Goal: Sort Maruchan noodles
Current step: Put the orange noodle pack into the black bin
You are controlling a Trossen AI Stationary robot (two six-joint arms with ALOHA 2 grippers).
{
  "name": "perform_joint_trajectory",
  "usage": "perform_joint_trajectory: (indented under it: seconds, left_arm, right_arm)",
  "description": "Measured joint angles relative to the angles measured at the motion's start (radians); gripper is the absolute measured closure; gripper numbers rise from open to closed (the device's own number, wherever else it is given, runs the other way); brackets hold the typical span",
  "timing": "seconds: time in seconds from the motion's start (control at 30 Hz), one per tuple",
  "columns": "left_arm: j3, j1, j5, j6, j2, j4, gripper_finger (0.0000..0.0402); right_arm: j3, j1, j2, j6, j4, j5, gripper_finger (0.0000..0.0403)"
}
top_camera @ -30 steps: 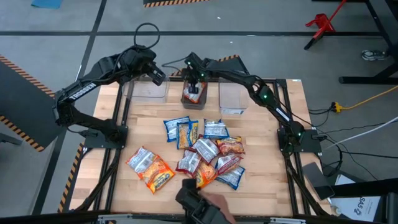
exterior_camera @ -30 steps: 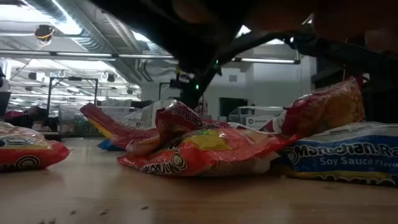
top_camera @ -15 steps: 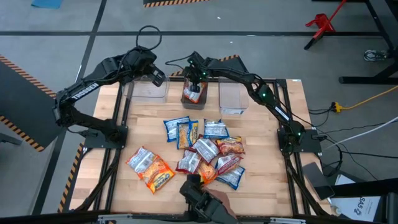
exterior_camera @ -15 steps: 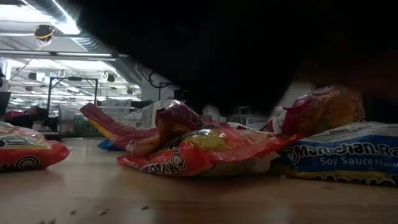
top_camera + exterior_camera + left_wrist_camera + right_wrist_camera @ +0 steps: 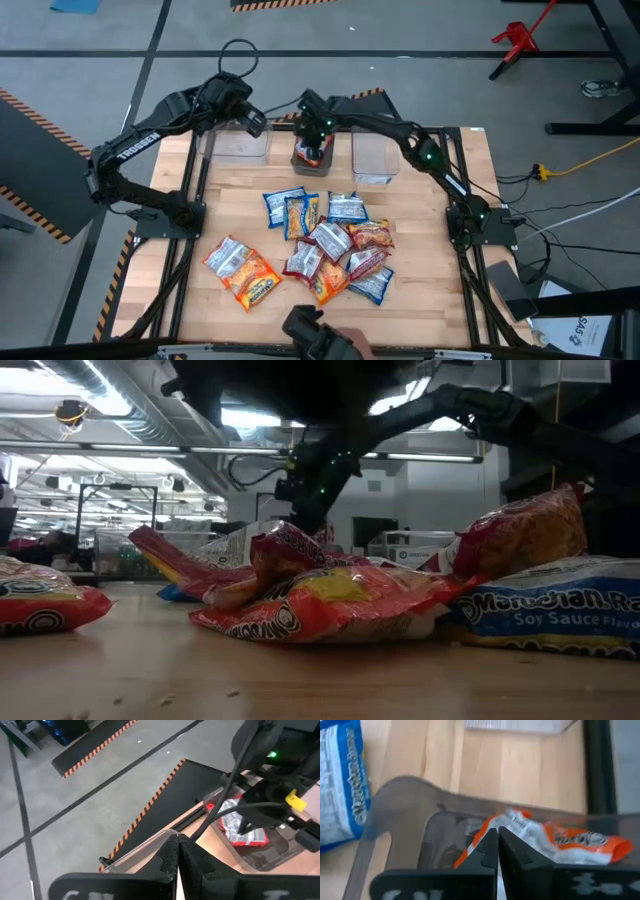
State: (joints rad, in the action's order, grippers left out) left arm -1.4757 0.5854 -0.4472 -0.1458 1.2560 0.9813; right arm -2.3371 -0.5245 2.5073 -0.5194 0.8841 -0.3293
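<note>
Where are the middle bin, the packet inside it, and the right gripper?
middle bin (image 5: 395,795): right wrist view, clear near wall.
packet in bin (image 5: 570,837): right wrist view, orange-and-silver wrapper.
right gripper (image 5: 498,847): right wrist view, between fingertips.

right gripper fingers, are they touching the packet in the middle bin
Cannot tell. The right wrist view shows the shut fingers overlapping the red-and-silver packet in the middle bin, but neither contact nor gap shows plainly.

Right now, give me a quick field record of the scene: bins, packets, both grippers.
bins: three clear bins along the table's far edge, left bin, middle bin, right bin
middle bin contents: red-and-silver packet
loose packets: mixed pile mid-table; two packets apart, toward the left arm's side
left gripper: shut, empty, over left bin
right gripper: shut, empty, over middle bin
</note>
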Motion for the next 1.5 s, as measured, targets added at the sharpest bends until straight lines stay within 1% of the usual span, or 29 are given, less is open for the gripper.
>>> perform_joint_trajectory:
  seconds: [0.1, 0.23, 0.33, 0.4, 0.53, 0.67, 0.83, 0.97, 1.07, 1.13, 1.3, 1.37, 1.5]
  left_arm:
    - [0.0, -0.001, 0.005, 0.0, 0.0, 0.005, 0.0401]
    - [0.0, 0.0, 0.005, 0.0, 0.0, 0.005, 0.0401]
    - [0.0, 0.0, 0.019, 0.0, 0.0, 0.005, 0.0401]
    - [0.0, 0.0, 0.036, 0.0, 0.0, 0.005, 0.0401]
    - [0.0, 0.0, 0.046, -0.001, 0.0, 0.005, 0.0401]
    - [0.0, 0.0, 0.046, -0.001, 0.0, 0.005, 0.0401]
    - [0.0, 0.0, 0.046, -0.003, 0.0, 0.005, 0.0401]
    - [0.0, 0.0, 0.046, -0.004, 0.0, 0.004, 0.0401]
    - [0.0, 0.0, 0.046, -0.004, 0.0, 0.002, 0.0401]
    - [0.0, 0.0, 0.046, -0.004, 0.0, 0.002, 0.0401]
    - [0.0, 0.0, 0.046, -0.004, 0.0, 0.008, 0.0401]
    - [0.0, 0.0, 0.046, -0.004, 0.0, 0.008, 0.0401]
    - [0.0, 0.0, 0.047, -0.001, 0.0, 0.009, 0.0401]
  right_arm:
    - [-0.001, 0.004, 0.013, 0.005, 0.021, -0.015, 0.0403]
    - [-0.001, -0.002, 0.006, 0.027, 0.026, 0.051, 0.0403]
    - [-0.002, -0.012, 0.011, 0.025, 0.094, 0.029, 0.0403]
    - [0.004, -0.015, 0.016, 0.0, 0.132, 0.038, 0.0403]
    - [0.035, -0.024, 0.016, -0.104, 0.166, 0.075, 0.0403]
    - [0.053, -0.048, 0.015, -0.118, 0.19, 0.051, 0.0403]
    - [0.034, -0.051, 0.012, -0.116, 0.225, 0.094, 0.0403]
    - [-0.016, -0.036, -0.01, -0.121, 0.214, 0.091, 0.0403]
    - [-0.018, -0.03, -0.013, -0.131, 0.168, 0.075, 0.0403]
    - [-0.016, -0.027, 0.002, -0.132, 0.165, 0.051, 0.0403]
    - [-0.014, -0.033, 0.048, -0.138, 0.173, 0.036, 0.0403]
    - [-0.019, -0.041, 0.045, -0.118, 0.158, 0.041, 0.0403]
    - [-0.017, -0.047, 0.009, -0.091, 0.17, 0.089, 0.0403]
